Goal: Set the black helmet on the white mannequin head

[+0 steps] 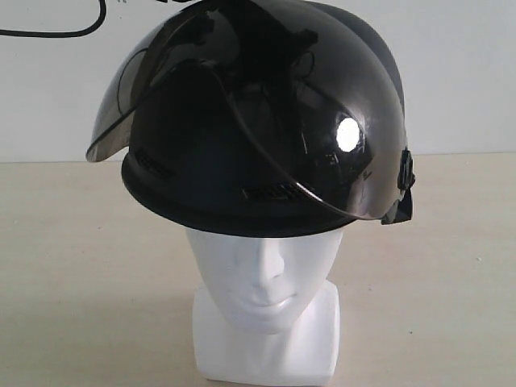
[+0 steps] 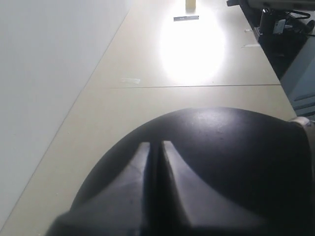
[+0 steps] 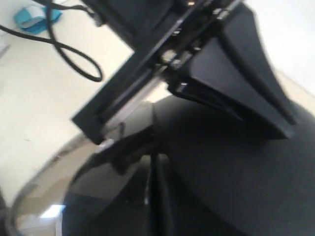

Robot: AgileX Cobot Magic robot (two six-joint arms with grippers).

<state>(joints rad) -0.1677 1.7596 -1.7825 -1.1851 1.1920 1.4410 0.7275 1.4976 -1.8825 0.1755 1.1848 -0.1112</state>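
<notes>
**Helmet position.** The black helmet (image 1: 193, 201) is seated on the white mannequin head (image 1: 262, 274). The crown and forehead are covered down to the brow, and the face is left exposed below the rim. The helmet is wider than the head and overhangs it on both sides. The tinted visor (image 1: 322, 121) is tilted up over the front of the shell, with a bright round reflection on its surface.

**Head position.** The head is upright on its blocky neck base, which rests on the beige worktop (image 1: 81, 266). A white wall (image 1: 451, 64) is behind it, and a black cable (image 1: 56, 34) is visible against the wall at the upper left.

**Left tool.** In the left wrist view, the left tool (image 2: 156, 145) is located directly over the rounded shell. Its fingers (image 2: 142, 162) are drawn together, with only a thin dark slit between them. No object is seen between them. Contact with the shell cannot be determined.

**Right tool.** In the right wrist view, which is blurred, the right tool (image 3: 256, 115) is positioned close above the shell. It is clenched. Whether any part of the helmet is gripped cannot be determined.
</notes>
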